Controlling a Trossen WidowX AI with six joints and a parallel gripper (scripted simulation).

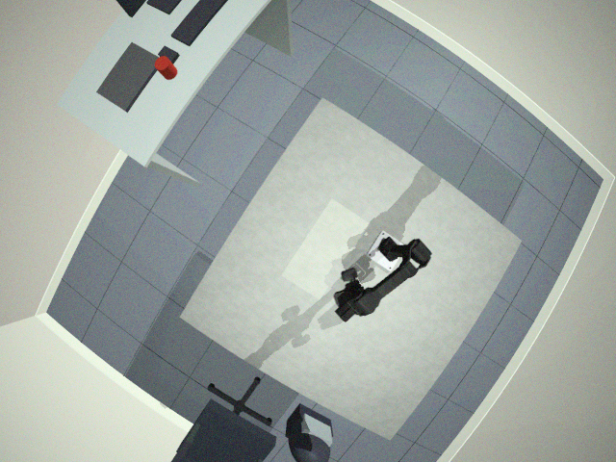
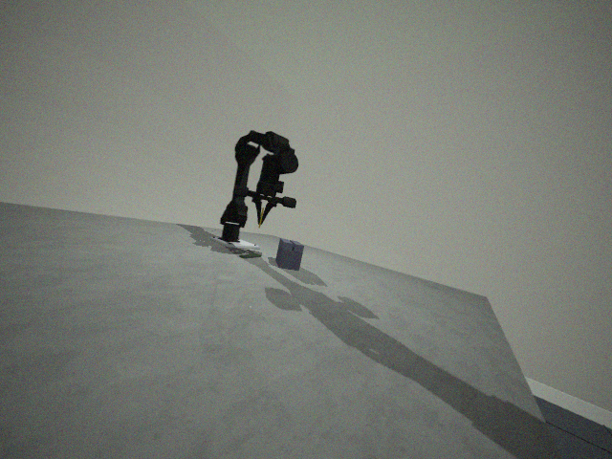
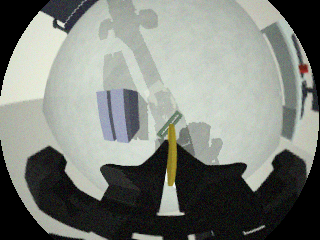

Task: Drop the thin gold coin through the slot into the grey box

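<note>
My gripper (image 2: 260, 223) (image 3: 169, 142) is shut on the gold coin (image 2: 261, 216) (image 3: 172, 162), which hangs edge-on between the fingertips, well above the mat. The dark-green holder (image 2: 251, 254) (image 3: 177, 115) lies empty on the mat, below the gripper. The closed box (image 2: 289, 256) (image 3: 129, 115), bluish-grey, stands beside the holder, to the right in the exterior view and left of the coin in the wrist view. Its lid slot (image 3: 112, 115) is a dark line, nearly parallel to the coin in the wrist view. In the top view the arm hides the box and coin.
The arm's white base plate (image 1: 380, 259) (image 2: 248, 245) is close to the holder. Shadows of the arm cross the pale mat (image 1: 423, 347) (image 2: 163, 336). Far off are a desk (image 1: 154, 114) with a red cylinder (image 1: 167, 68) and dark furniture (image 1: 226, 429).
</note>
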